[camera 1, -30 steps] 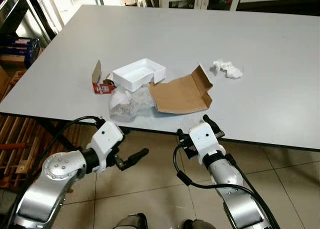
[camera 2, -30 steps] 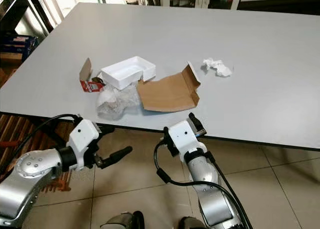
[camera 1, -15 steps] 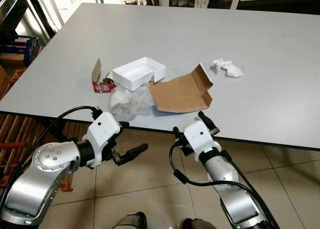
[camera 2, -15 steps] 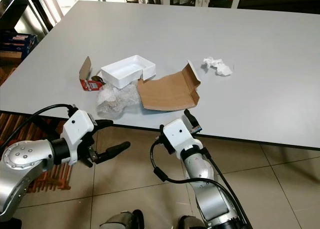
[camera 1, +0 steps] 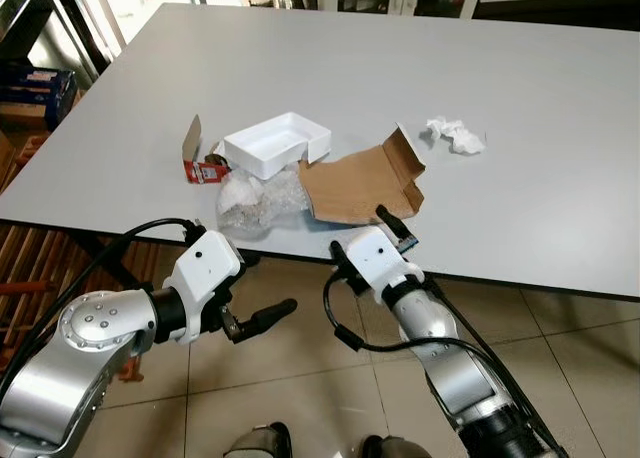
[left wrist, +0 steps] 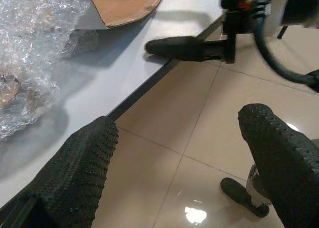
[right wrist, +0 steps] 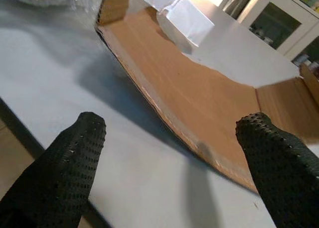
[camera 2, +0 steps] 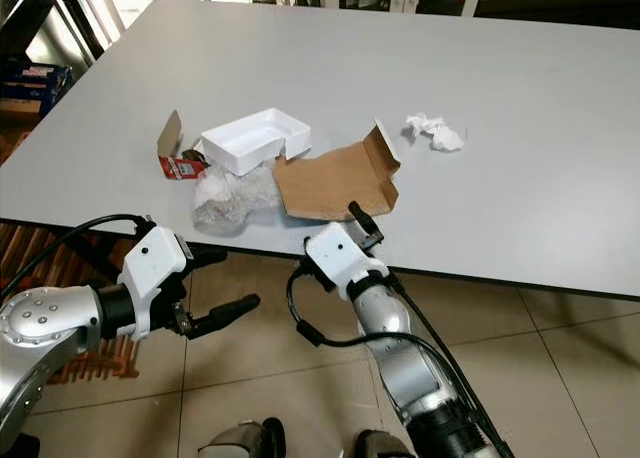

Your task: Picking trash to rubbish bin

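The right gripper (right wrist: 164,153) is hovering over the near edge of the grey counter (camera 1: 560,128), its jaws spread wide and holding nothing. Just ahead of them the flattened cardboard box (camera 1: 365,183) is lying on the counter, its near edge between the two fingertips in the right wrist view. Beyond the cardboard, a white tray (camera 1: 277,143) is sitting, with a crumpled wad of bubble wrap (camera 1: 255,196) beside it and a small red carton (camera 1: 203,168) further off. A crumpled white tissue (camera 1: 456,136) is lying well apart, to the far side.

The left gripper (camera 1: 262,319) is hanging just off the counter edge above the tiled floor (camera 1: 300,378), jaws also wide and empty, the bubble wrap just ahead of them.
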